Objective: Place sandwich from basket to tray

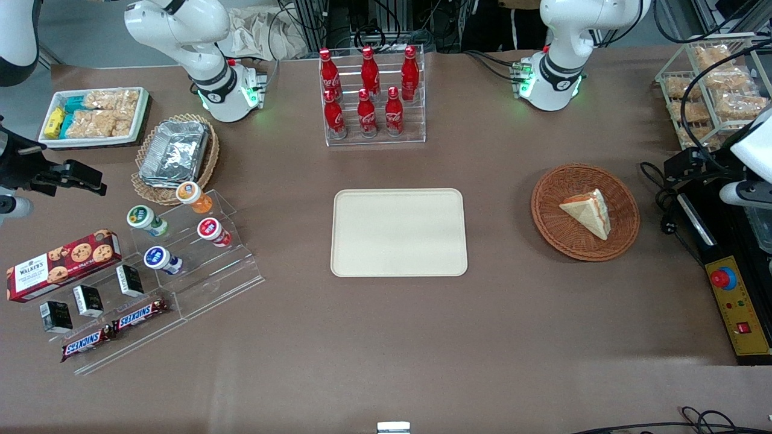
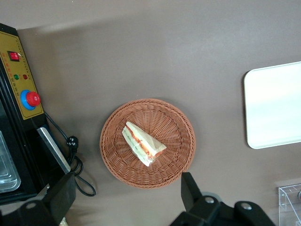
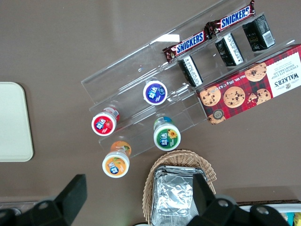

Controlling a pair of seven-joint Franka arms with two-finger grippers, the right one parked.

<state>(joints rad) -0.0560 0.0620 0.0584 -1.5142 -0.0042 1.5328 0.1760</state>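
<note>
— On the brown worktop (image 1: 386,337), seen from the front, where does the sandwich (image 1: 587,210) sit?

— Inside the round reddish-brown basket (image 1: 585,211), toward the working arm's end. It lies on its side, a pale wedge with an orange-red edge, tip pointing nearer to the front camera.

— And the tray (image 1: 398,232)?

— Flat near the middle of the worktop, cream, nothing on it, well apart from the basket. Farther from the camera than the tray stands a clear rack of red cola bottles (image 1: 368,90).

— Anything toward the parked arm's end?

— A paler wicker basket with foil containers (image 1: 176,150), small yoghurt pots (image 1: 175,226) on a clear stepped stand, a red cookie box (image 1: 63,257) and two Snickers bars (image 1: 113,329).

— Now the left wrist view. What of the gripper (image 2: 127,195)?

— It hangs well above the basket (image 2: 178,117), its two dark fingers (image 2: 190,188) spread wide with nothing between them. The sandwich (image 2: 143,143) lies in the basket, red and green filling showing along its cut edge. A corner of the tray (image 2: 275,106) shows, and a yellow control box (image 2: 21,75) with a red button lies beside the basket.

— The right wrist view?

— One rounded end of the tray (image 3: 14,120), the yoghurt pots (image 3: 136,129), the cookie box (image 3: 251,84) and the foil containers (image 3: 176,195).
</note>
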